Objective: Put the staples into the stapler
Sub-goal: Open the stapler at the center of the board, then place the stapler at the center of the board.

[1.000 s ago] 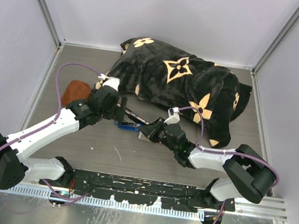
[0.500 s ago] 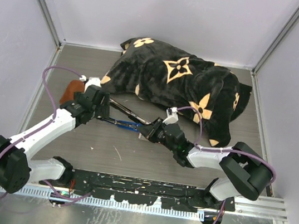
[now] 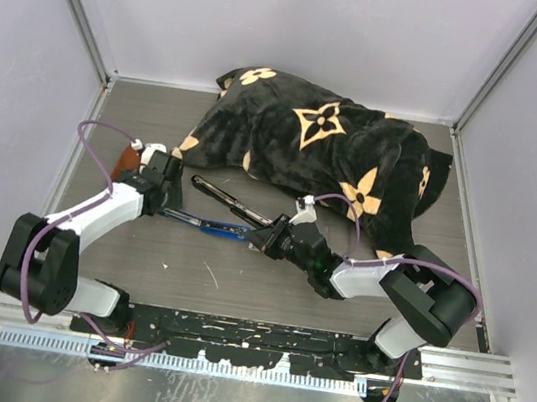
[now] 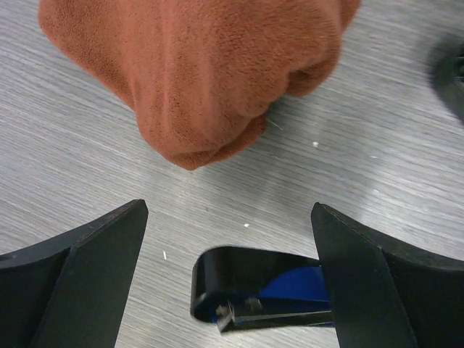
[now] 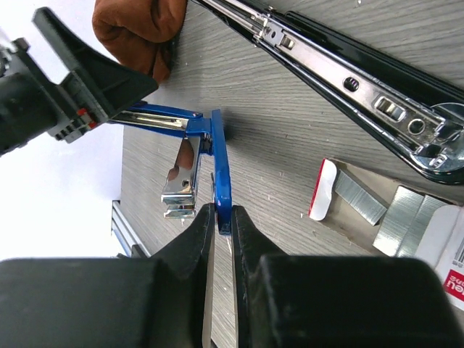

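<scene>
The blue stapler (image 3: 209, 225) is held flipped open above the table. My right gripper (image 5: 221, 214) is shut on its raised blue arm (image 5: 220, 163), with the chrome magazine (image 5: 181, 181) just left of the fingers. My left gripper (image 4: 228, 217) is open and straddles the stapler's black rear end (image 4: 250, 283) without touching it. In the top view the left gripper (image 3: 167, 204) is at the stapler's left end and the right gripper (image 3: 265, 241) at its right end. The staples (image 5: 377, 214) lie in their opened white box with the red label, right of my right gripper.
A long black stapler (image 3: 233, 203), swung open, lies just behind the blue one and runs across the right wrist view (image 5: 348, 80). An orange-brown cloth (image 4: 196, 72) sits ahead of the left gripper. A black pillow with tan flowers (image 3: 327, 149) fills the back.
My left arm drew back to the left along the blue stapler, uncovering most of it. The right gripper stayed shut on the stapler and barely moved.
</scene>
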